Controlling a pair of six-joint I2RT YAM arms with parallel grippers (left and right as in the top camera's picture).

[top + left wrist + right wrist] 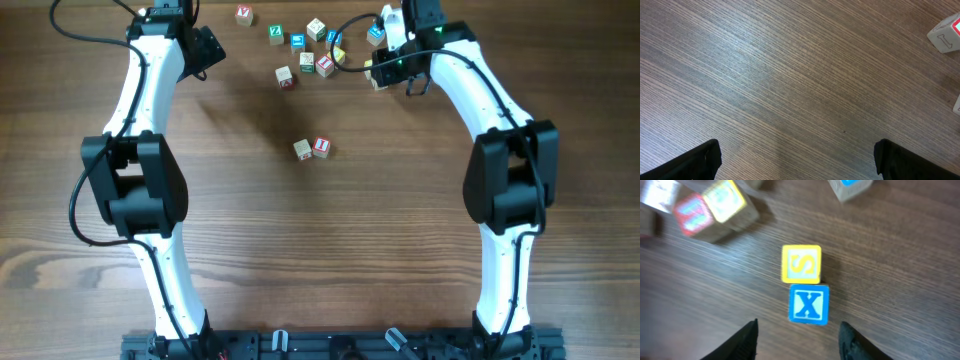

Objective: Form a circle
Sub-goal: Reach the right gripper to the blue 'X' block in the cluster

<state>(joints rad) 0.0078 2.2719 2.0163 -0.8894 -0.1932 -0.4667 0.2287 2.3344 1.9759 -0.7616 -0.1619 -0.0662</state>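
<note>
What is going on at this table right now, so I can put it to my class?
The right gripper hangs open just short of a blue X cube, which touches a yellow S cube; it holds nothing. Mid-table, a cream cube and a white cube with a red letter sit side by side, seemingly the start of the circle. The left gripper is open over bare table.
</note>
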